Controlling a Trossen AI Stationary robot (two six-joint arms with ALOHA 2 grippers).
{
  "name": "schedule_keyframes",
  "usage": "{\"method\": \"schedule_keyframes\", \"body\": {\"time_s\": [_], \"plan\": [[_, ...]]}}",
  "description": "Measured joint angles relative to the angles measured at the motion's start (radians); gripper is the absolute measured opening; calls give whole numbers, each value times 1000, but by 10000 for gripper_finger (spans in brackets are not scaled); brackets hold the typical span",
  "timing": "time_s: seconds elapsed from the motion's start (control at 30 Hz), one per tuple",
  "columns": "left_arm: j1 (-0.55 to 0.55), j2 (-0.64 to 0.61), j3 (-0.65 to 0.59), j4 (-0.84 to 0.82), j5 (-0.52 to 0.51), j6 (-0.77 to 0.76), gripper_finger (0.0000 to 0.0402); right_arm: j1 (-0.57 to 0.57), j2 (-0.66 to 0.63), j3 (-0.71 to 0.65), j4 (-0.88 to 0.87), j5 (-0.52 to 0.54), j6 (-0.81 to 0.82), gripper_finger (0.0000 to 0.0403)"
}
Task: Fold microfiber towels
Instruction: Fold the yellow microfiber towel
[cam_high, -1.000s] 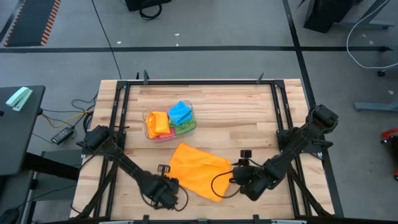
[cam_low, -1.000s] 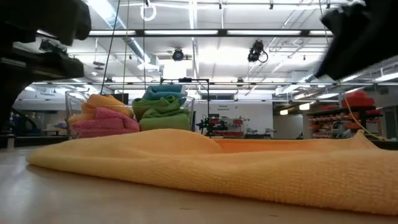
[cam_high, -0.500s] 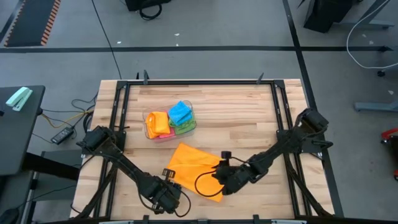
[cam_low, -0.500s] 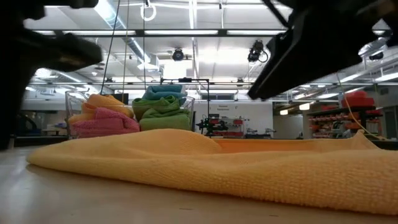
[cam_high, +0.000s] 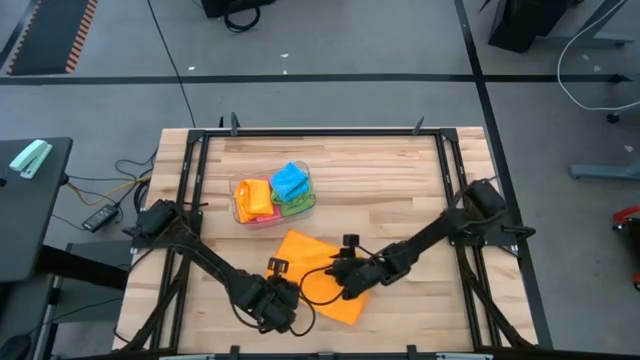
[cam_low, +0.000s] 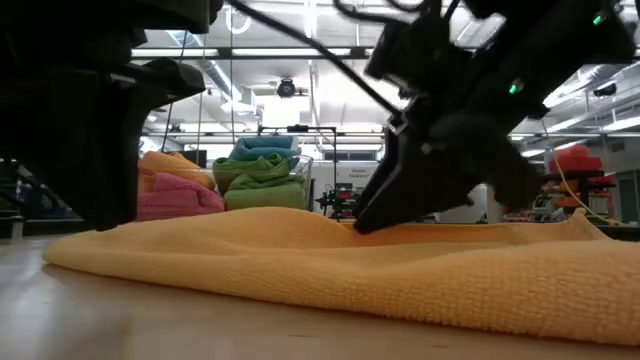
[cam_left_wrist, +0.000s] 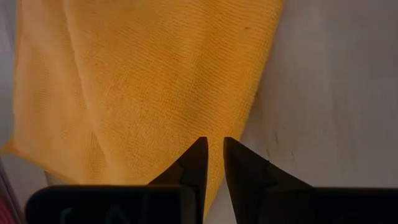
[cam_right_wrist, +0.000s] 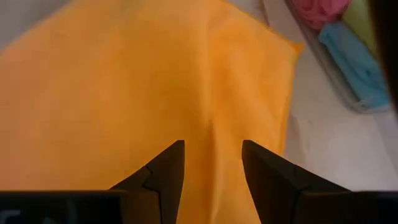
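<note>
Though arms hide much, orange towel (cam_high: 322, 275) lies flat.

right gripper (cam_high: 343, 283) moved left onto orange towel (cam_high: 312, 268); left gripper (cam_high: 292, 300) shifted right, over towel edge.

We see a pale wooden bench (cam_high: 390, 175) inside a black frame, with an orange towel (cam_high: 310, 262) spread flat near its front edge and, just behind it, a clear tub (cam_high: 241, 212) holding folded orange, pink, blue and green cloths.
</note>
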Motion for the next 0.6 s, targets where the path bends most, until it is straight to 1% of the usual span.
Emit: {"method": "schedule_keyframes", "body": {"time_s": [0.1,0.2,0.3,0.47,0.6], "plan": [[-8,1,-2,-3,6,-4,55,-29,17,0,-6,-1,-20,166],[-19,15,-2,1,6,-5,51,-45,24,0,-5,-28,-20,147],[-21,34,-3,4,8,-5,52,-51,26,0,-6,-56,-19,112],[-15,56,-3,7,6,-5,54,-51,26,0,-5,-58,-14,44],[-15,64,-3,8,5,-6,46,-51,20,0,-15,-58,17,13]]}}
